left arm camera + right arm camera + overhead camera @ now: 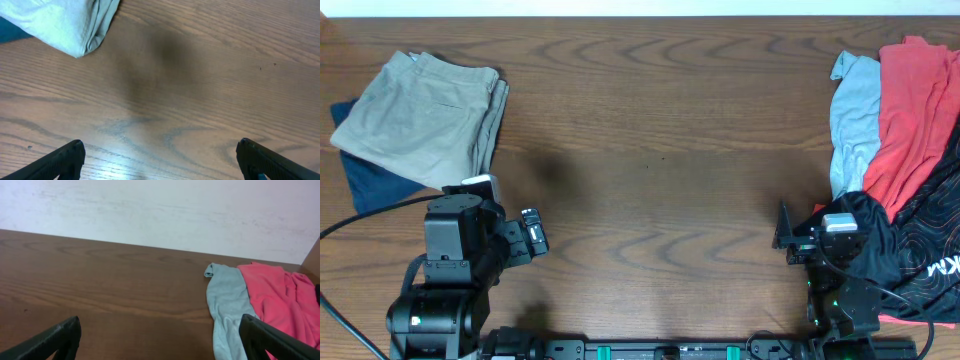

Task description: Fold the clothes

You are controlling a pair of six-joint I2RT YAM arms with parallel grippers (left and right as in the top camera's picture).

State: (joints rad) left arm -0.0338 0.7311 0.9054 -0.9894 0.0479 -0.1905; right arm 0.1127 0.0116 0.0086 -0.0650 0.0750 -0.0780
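The clothes lie in two heaps. At the far left the khaki shorts (420, 115) lie folded on top of a navy garment (375, 185). Their folded corner (65, 25) shows in the left wrist view, well ahead of my left gripper (160, 155). That gripper (534, 232) hovers open over bare wood with nothing between its fingers. At the right edge lie a light-blue garment (853, 120), a red one (910, 110) and a black one (910, 250), all loose. My right gripper (783, 232) stands open and empty beside the black garment. The light-blue (227, 300) and red (275, 295) garments lie ahead and to the right of my right gripper (160, 335).
The wooden table (660, 150) spans the whole view, with a pale wall (160, 210) behind its far edge. Both arm bases sit at the near edge. A black cable (360, 222) runs off to the left of the left arm.
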